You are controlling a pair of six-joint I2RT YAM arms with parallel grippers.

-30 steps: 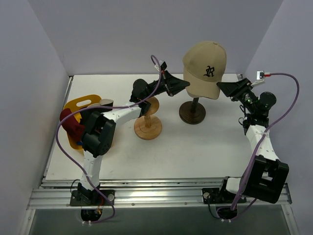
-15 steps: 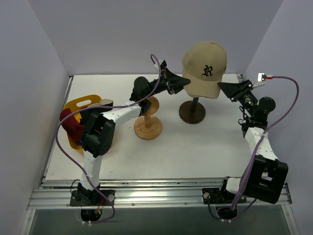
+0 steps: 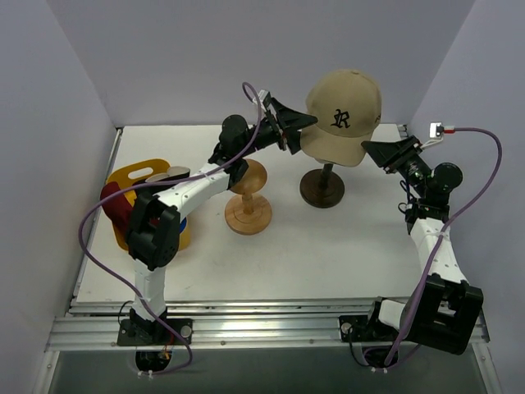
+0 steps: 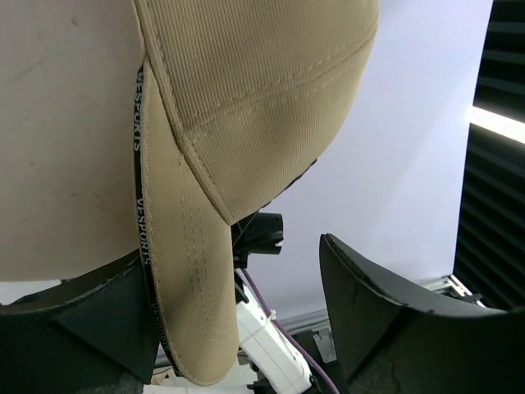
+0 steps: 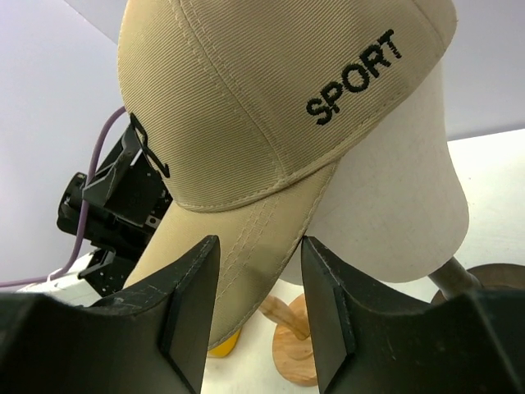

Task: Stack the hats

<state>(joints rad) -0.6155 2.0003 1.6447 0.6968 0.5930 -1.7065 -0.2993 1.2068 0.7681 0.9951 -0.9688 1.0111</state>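
The left gripper (image 4: 234,267) is released, its two dark fingers spread wide. The wrist view shows the curved brim of the tan baseball cap (image 3: 344,115) hanging down between them, close against the left finger and well apart from the right one. The right gripper (image 5: 260,242) is also parted, with a narrower gap. Through that gap the brim shows, though from this angle it is hard to say whether the brim sits between the fingers or just beyond them. From above, both grippers meet the cap from opposite sides, the left at one edge of the brim and the right at the other. The cap sits on the cream mannequin head (image 5: 394,205), tilted on its dark round pedestal (image 3: 322,189). Only the right wrist view shows "SPORT" stitched on the cap's side, and only the left wrist view shows the lettered inner band. The top view shows the front logo, the bare wooden mushroom-shaped stand (image 3: 248,205) beside the pedestal, and a dark red hat (image 3: 115,205) on the yellow tray (image 3: 135,174) at the table's (image 3: 328,246) left edge.
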